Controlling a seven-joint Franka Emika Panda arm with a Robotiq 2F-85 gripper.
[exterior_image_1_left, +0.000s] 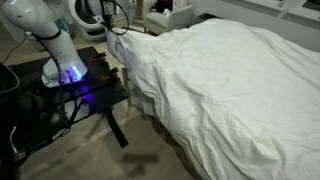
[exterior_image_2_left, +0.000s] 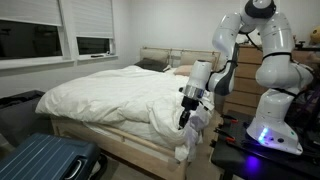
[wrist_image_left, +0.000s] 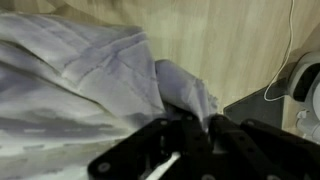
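A white duvet (exterior_image_1_left: 230, 80) covers the bed, and it shows in both exterior views (exterior_image_2_left: 110, 95). My gripper (exterior_image_2_left: 187, 112) hangs at the bed's corner beside the robot table, pointing down into the edge of the duvet. In the wrist view the black fingers (wrist_image_left: 228, 135) stand close together, with a fold of the white cloth (wrist_image_left: 185, 90) running down between them. My gripper (wrist_image_left: 198, 125) is starting to open around that fold. The fingertips show, with the cloth between them. In an exterior view the gripper (exterior_image_1_left: 108, 28) is small and partly hidden by cables.
The robot base with a blue light (exterior_image_2_left: 262, 135) stands on a black table (exterior_image_1_left: 95, 92) close to the bed. A blue suitcase (exterior_image_2_left: 45, 160) lies on the floor by the bed. A wooden dresser (exterior_image_2_left: 245, 80) and the headboard (exterior_image_2_left: 160, 55) stand behind. A white cable (wrist_image_left: 285, 60) crosses the wooden floor.
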